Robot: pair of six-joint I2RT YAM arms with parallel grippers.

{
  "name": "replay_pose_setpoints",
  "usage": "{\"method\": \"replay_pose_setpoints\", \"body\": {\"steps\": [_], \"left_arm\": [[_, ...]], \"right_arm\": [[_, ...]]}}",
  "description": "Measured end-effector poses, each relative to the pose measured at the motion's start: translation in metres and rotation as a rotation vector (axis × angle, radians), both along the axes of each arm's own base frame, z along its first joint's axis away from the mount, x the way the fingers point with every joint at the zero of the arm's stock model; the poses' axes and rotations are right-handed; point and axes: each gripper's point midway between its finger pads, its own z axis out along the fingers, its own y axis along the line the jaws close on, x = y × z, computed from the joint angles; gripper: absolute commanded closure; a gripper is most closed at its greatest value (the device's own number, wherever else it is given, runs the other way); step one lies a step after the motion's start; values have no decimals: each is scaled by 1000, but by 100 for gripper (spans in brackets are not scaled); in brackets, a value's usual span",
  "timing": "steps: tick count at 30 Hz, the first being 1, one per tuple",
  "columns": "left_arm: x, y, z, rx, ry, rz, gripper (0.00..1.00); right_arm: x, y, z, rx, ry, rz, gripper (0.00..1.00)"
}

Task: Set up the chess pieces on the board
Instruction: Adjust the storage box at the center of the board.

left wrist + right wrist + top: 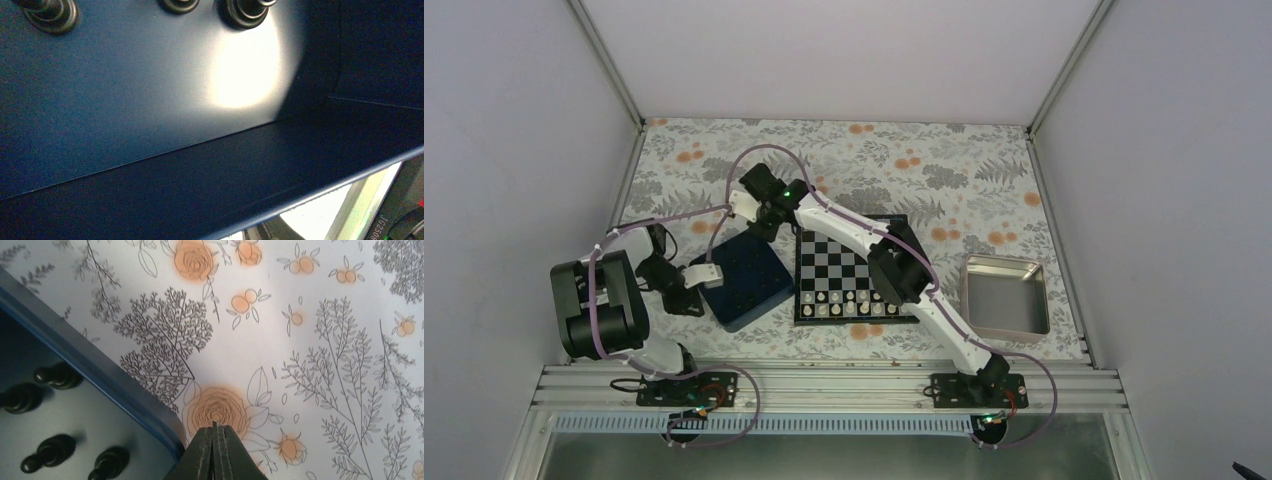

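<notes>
Four black pieces (50,450) show in the right wrist view, sitting in a corner of the blue tray (125,395), not on the board. Three black pieces show at the top of the left wrist view, on the tray floor near a wall. The right gripper (214,432) is over the floral cloth (310,355) just beside that tray corner, its fingers pressed together with nothing between them. From above, the right arm reaches across the board (849,262) to the tray's far corner. The left gripper (696,281) is at the tray's left edge; whether it is clenched or released cannot be told. The board lies just right of the blue tray, with white pieces (849,303) in its near rows. A silver tray (1004,295) stands right of the board.
</notes>
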Motion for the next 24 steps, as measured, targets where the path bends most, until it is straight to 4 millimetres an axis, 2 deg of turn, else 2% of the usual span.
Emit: {"method": "replay_pose_setpoints", "body": {"steps": [10,15,17,19,21,24], "left_arm": [[-4,-2,-3,0,15,-12,74],[-6,8,-6,26,13,14,75],[-3,25,-1,40,-2,73,75],[6,50,7,70,-36,146,75],[22,76,20,110,-100,194,76],[37,113,40,162,-177,284,76]], "right_arm": [[-2,9,9,43,0,22,97],[3,13,10,65,-23,2,97],[4,10,9,63,-32,-12,97],[5,6,11,51,-46,-26,97],[8,3,22,49,-67,-38,97],[7,-6,51,55,-100,-54,97]]}}
